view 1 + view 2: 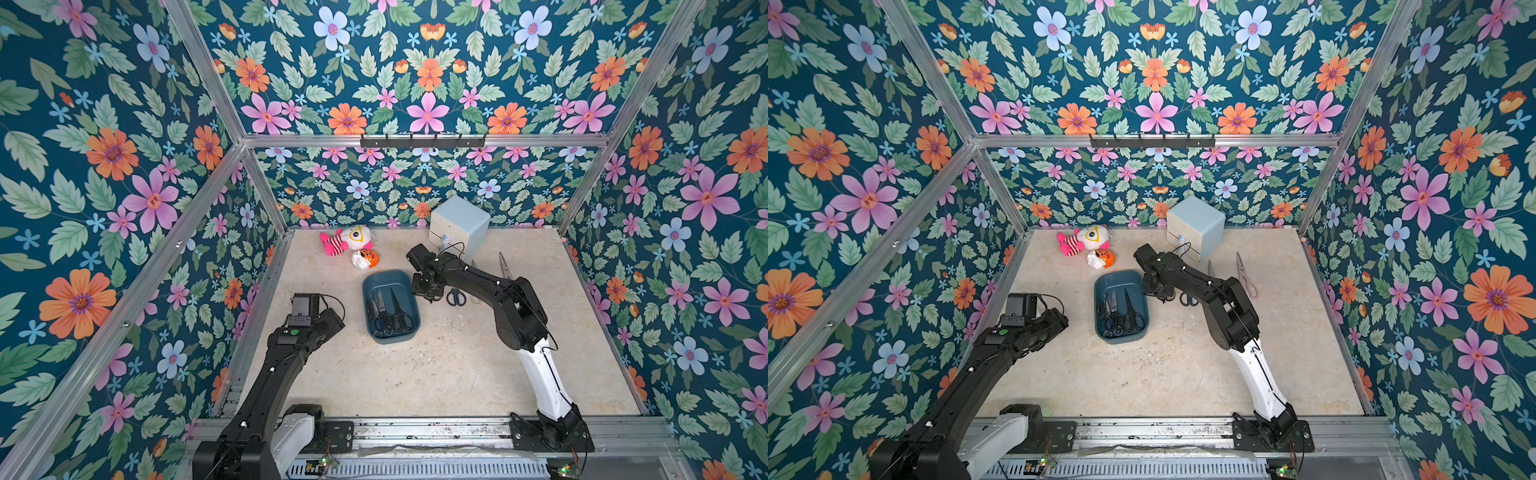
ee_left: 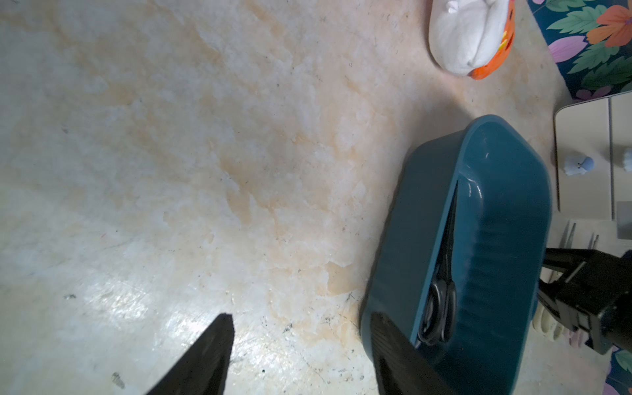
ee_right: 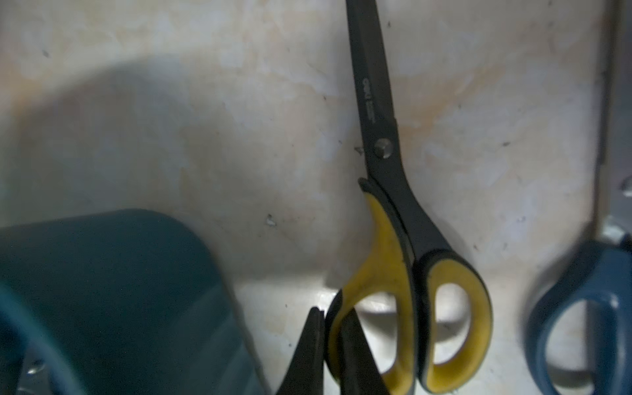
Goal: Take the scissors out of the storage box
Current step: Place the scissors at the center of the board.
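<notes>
The right pincer (image 3: 333,345) is clamping one handle loop of the yellow-black scissors (image 3: 386,212), outside the storage box (image 1: 388,284) and low at the bench (image 1: 415,374). The left pincer (image 2: 302,321) is standing apart, empty. This off-centre grip is risking a pivot or slip toward the blue scissors (image 3: 581,307). Black pairs (image 1: 392,316) are lying in the box.

In both top views we look from high above the near side steeply down and back over the whole table (image 1: 415,374) (image 1: 1163,374), two near-equal pictures shifted slightly sideways. Our left wrist view sits low and near, looking past the left gripper (image 2: 301,316) across the table to the storage box (image 2: 496,239). Our right wrist view hangs even closer, facing down past the right gripper (image 3: 331,311) onto the yellow-black scissors (image 3: 393,239) beside the same box, which all four views share.
</notes>
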Available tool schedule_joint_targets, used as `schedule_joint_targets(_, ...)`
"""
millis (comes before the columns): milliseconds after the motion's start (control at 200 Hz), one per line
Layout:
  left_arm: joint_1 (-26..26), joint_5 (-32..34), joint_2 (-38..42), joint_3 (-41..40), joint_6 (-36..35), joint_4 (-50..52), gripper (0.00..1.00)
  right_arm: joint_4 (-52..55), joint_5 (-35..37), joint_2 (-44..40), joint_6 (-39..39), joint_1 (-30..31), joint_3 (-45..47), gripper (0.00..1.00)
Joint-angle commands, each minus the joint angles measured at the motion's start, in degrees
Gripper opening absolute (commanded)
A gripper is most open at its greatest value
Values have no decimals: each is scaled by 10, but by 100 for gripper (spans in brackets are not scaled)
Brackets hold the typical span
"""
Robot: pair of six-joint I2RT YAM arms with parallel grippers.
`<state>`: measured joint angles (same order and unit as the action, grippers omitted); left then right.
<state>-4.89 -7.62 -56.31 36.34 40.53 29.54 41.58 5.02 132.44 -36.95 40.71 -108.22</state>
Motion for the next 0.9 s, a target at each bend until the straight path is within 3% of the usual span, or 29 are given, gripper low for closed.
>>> schedule_joint_targets(0, 0, 10, 4, 0, 7, 12, 68, -21, -9, -6, -3, 0, 11, 0)
schedule_joint_targets(120, 1, 13, 10, -4, 9, 14, 68, -26, -11, -5, -3, 0, 24, 0)
schedule_joint_targets(330, 1, 16, 18, -10, 11, 17, 68, -38, -11, -19, -2, 0, 32, 20)
schedule_joint_targets(510, 1, 16, 20, -13, 11, 12, 68, -27, -7, -42, 16, 0, 7, 30)
schedule_joint_targets(895, 1, -3, -2, -34, 13, -28, 68, 2, -47, -110, 58, 21, 17, 31)
